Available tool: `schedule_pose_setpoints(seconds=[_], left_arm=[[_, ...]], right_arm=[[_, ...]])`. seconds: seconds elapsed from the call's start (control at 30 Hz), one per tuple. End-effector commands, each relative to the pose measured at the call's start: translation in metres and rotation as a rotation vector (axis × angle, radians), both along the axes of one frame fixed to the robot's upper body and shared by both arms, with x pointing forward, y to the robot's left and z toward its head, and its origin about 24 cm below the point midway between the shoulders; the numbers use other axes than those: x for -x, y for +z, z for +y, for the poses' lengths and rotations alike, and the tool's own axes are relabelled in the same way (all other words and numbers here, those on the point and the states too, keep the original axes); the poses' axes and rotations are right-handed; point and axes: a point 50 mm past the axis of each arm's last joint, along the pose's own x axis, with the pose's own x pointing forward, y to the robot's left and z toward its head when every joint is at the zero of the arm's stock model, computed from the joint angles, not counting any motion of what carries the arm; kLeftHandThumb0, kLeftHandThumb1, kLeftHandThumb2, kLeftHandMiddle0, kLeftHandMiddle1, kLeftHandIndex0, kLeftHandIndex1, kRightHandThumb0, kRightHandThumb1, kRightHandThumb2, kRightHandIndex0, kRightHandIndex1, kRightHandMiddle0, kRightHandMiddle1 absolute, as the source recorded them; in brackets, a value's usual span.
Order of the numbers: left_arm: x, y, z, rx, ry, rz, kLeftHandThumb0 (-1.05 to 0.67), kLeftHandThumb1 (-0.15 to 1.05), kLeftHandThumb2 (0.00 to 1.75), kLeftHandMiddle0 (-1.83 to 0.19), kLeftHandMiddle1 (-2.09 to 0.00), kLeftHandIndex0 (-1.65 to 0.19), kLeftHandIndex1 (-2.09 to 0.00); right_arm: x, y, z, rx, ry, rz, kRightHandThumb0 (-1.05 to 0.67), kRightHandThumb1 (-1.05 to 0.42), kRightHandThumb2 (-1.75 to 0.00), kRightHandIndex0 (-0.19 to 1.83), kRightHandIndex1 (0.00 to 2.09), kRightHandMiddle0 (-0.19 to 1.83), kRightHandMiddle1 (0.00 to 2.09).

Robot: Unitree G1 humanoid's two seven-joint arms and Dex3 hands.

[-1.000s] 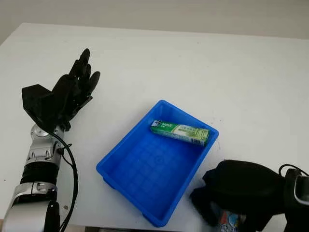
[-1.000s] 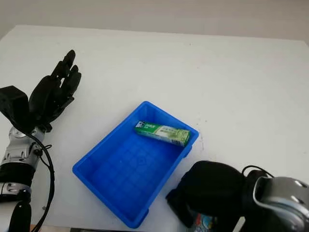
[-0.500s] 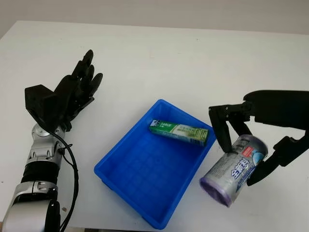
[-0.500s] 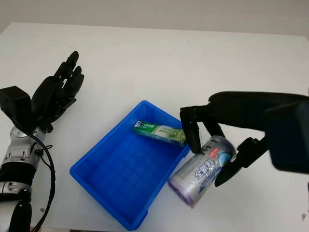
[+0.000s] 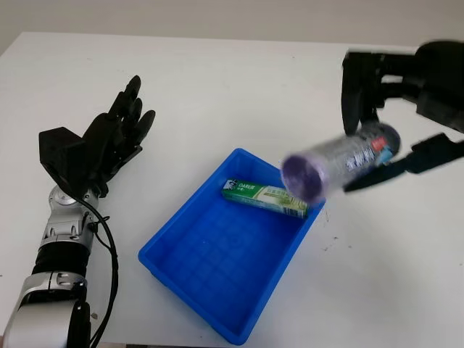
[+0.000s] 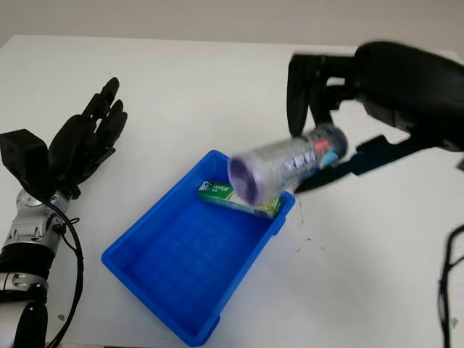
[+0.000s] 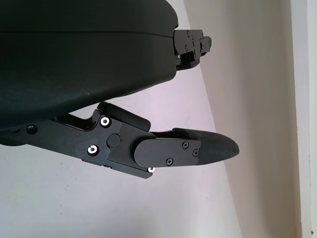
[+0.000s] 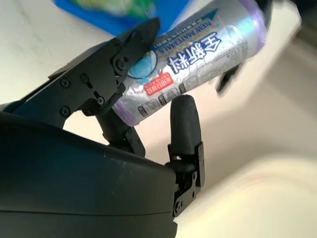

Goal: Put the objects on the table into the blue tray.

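While the right hand (image 5: 395,109) hangs in the air above and beyond the far right corner of the tray (image 5: 190,270), its fingers (image 8: 184,119) are curled around a silvery roll (image 5: 341,161) with purple ends and blue print, gripping it near the end away from the tray. The roll lies roughly level, tipped a little, and its free purple end reaches out over the tray's far right corner, clear of the rim and of what lies below. In the right wrist view one finger presses the roll's side and another wraps over its label. The tray is blue and rectangular, set at a slant on the white bench (image 5: 217,94), and a green box (image 5: 264,196) lies flat inside it along the far wall, just under the roll's free end. The rest of the tray floor is bare blue grid. The left hand (image 5: 112,141) is well to the left of the tray, raised above the bench with its palm turned toward the tray; it is open and holds nothing. In the left wrist view one of its fingers (image 7: 198,148) stretches out straight over the bench with nothing near it.
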Motion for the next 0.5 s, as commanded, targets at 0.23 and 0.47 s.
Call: schedule_pose_setpoints(seconds=[0.23, 0.47], left_arm=[[0.004, -0.004, -0.006, -0.011, 0.011, 0.000, -0.69, 1.05, 0.38, 0.18, -0.05, 0.11, -0.05], [0.008, -0.009, -0.008, 0.015, 0.036, 0.016, -0.71, 1.05, 0.33, 0.15, -0.06, 0.07, -0.07]], right_arm=[[-0.042, -0.041, 0.031, -0.139, -0.005, -0.163, -0.36, -1.04, -0.06, 0.88, 2.09, 0.69, 2.09], [-0.053, -0.064, 0.038, -0.087, 0.117, -0.111, -0.48, -1.03, -0.05, 0.70, 2.09, 0.55, 2.09]])
